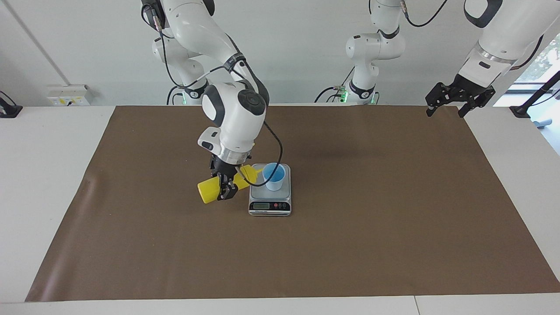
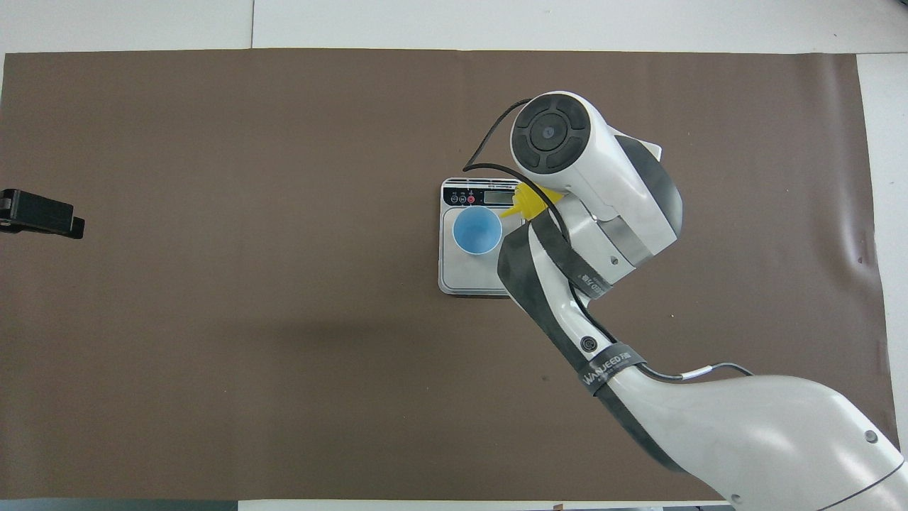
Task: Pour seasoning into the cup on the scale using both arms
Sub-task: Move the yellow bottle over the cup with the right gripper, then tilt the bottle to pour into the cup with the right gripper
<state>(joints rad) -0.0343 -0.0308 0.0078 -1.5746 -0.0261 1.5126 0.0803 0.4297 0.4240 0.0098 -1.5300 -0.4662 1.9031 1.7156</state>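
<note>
Right jaws point(image 1: 226, 189) grip tilted seasoning point(image 1: 209, 190) beside cup point(image 1: 274, 176); left jaws point(image 1: 447, 105) wide.

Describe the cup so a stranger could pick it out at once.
Find the brown mat; near its middle sits a small silver scale. The cup stands upright on its platform, small, blue inside, shorter than the yellow bottle tilted beside it.

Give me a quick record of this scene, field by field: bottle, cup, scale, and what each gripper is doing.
bottle: bright yellow plastic squeeze bottle, tipped on its side in the air, nozzle at the cup's rim
cup: small light blue cup, upright on the scale
scale: silver-grey kitchen scale on the brown mat
right gripper: shut on the bottle
left gripper: open, waiting over the mat's edge at the left arm's end
</note>
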